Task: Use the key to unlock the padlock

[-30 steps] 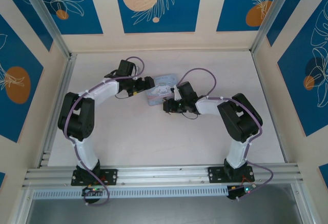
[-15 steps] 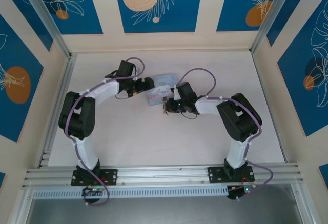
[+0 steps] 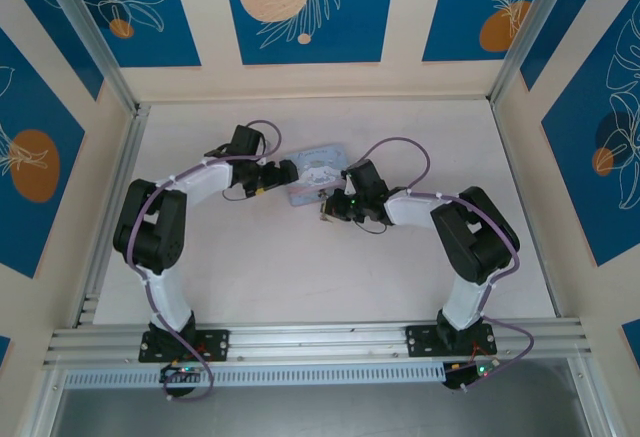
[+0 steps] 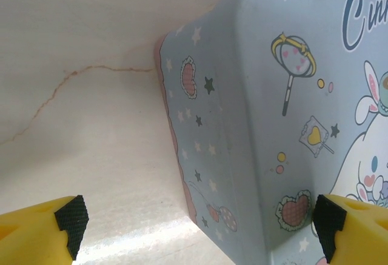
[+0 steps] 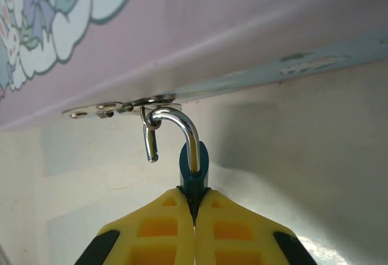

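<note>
The right end effector has closed over the last second. Its ribbed yellow plastic fingers are now pressed together, pinching the small dark teal metal padlock by its body. Only the top of that body shows between the fingertips.

The padlock's curved, shiny silver shackle hangs through a thin metal hasp on the near edge of the pale blue, cartoon-printed rectangular tin box. The shackle's free end hangs loose, out of the body.

From above, the right arm's elbow has swung slightly right, and the lock is too small to make out.

The left end effector is still spread wide. Its black textured pads sit either side of the box's rounded corner, above the matte cream worktop. Whether they touch the box is unclear.
</note>
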Available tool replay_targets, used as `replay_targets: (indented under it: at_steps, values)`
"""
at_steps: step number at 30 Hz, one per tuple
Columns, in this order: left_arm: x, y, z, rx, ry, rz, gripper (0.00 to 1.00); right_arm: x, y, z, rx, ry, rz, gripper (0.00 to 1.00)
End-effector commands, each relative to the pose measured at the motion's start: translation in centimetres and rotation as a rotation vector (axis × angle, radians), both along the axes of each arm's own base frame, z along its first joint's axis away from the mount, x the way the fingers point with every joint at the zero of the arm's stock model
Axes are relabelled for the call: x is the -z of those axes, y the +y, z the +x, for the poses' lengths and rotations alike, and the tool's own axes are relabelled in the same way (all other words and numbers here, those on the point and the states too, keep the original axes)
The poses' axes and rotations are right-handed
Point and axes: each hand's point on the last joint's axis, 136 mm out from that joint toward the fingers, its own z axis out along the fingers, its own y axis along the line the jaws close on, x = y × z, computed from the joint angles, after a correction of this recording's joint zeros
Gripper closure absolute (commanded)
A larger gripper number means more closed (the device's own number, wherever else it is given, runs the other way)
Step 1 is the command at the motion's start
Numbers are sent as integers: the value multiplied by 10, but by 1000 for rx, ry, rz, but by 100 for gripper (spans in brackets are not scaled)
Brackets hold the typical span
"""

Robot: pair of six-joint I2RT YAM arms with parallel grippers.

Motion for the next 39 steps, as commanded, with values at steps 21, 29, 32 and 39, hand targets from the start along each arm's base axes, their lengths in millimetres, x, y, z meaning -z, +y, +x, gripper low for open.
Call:
replay_targets:
  at_steps: [21,29,32,39]
  values:
    - [32,11,-35,-23,92,8,4,8,23,11,441,251,264,100]
    - [39,12,-39,-23,112,12,5,9,11,23,565,220,274,100]
    - [40,12,-39,-22,114,13,5,3,8,29,574,195,281,100]
    - [41,13,-39,-25,118,16,5,-9,-25,24,651,105,286,100]
